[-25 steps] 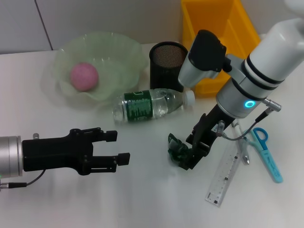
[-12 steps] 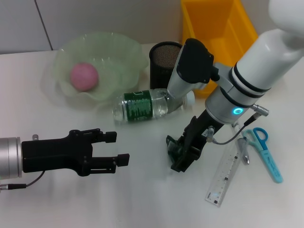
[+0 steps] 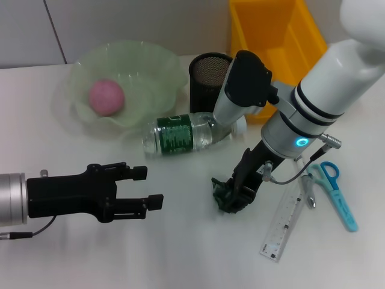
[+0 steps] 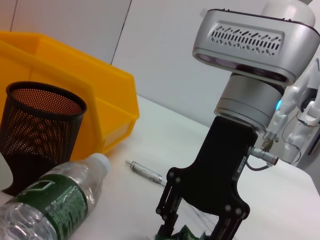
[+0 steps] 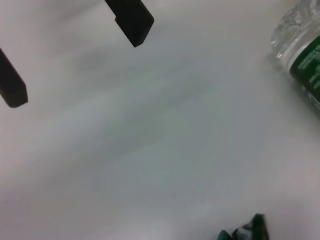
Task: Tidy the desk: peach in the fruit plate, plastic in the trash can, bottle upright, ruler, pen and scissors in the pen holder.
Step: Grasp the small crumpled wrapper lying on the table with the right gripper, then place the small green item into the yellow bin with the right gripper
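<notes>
White worktop (image 3: 180, 253), plain pale wall behind. My right pincer (image 3: 236, 195) is down at the crumpled green plastic (image 3: 224, 194), which lies on the worktop near the middle, just in front of the lying bottle (image 3: 192, 133). In the left wrist view my fingers (image 4: 167, 210) straddle the wad; whether they have closed on it I cannot tell.

Assessment of the plastic: light, soft, crushable, likely springy and a little slick. It needs a pinch across its bulk, at the thickest fold, not at a loose edge, which could slip or tear free. Little force is needed.

My left pincer (image 3: 141, 188) hangs spread and empty over the near left of the worktop, well apart from everything.

Other items noted:
- peach (image 3: 106, 96) in the fruit plate (image 3: 159, 66)
- mesh pen holder (image 3: 212, 73) upright behind the bottle
- yellow bin (image 3: 274, 36) at the far right, presumably the trash can
- ruler (image 3: 284, 226), pen (image 3: 308, 192) and scissors (image 3: 338, 194) lying together at the right.
</notes>
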{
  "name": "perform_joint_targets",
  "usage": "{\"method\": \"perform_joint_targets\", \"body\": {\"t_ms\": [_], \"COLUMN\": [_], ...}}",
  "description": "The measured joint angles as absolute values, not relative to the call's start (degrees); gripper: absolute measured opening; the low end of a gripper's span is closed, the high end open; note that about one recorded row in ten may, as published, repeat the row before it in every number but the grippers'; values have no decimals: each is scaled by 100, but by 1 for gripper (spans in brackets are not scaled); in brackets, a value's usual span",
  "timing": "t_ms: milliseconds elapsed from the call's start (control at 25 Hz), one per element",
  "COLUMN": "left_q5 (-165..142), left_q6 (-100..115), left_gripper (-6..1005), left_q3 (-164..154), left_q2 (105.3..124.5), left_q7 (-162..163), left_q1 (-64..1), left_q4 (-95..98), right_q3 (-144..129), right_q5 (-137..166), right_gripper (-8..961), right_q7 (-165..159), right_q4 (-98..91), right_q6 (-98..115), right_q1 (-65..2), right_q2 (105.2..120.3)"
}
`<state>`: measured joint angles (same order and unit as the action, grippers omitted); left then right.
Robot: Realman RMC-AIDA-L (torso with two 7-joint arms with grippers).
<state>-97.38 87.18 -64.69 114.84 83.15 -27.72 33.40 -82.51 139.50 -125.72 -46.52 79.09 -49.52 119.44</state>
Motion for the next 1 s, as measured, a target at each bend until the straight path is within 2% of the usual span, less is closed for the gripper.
{"method": "perform_joint_targets", "body": {"t_ms": [80, 280, 560, 720, 1000], "left_q5": [-9738, -9738, -9737, -9737, -9738], "left_q6": [8719, 8718, 8718, 8719, 8723], "left_gripper": [823, 823, 823, 823, 823], "left_q3": [-6469, -6468, -6468, -6471, -6512], "left_q2": [11483, 11463, 11461, 11465, 11469], "left_q7": [8312, 8309, 8272, 8264, 8262], "left_q1": [-2777, -2791, -2801, -2812, -2855], "left_q4": [3339, 3341, 3343, 3340, 3339], "right_q3": [-8229, -7984, -6083, -5019, -4370], "right_q5": [13948, 13941, 13933, 13933, 13970], "right_gripper": [585, 386, 329, 310, 271], "right_q7": [-12576, -12608, -12664, -12756, -12977], "right_q4": [-4676, -4852, -6138, -6687, -6088], "right_q6": [7922, 8093, 8967, 8788, 6951], "right_q1": [-4934, -4876, -4574, -4467, -4451], "right_q2": [11941, 11924, 11893, 11875, 11666]}}
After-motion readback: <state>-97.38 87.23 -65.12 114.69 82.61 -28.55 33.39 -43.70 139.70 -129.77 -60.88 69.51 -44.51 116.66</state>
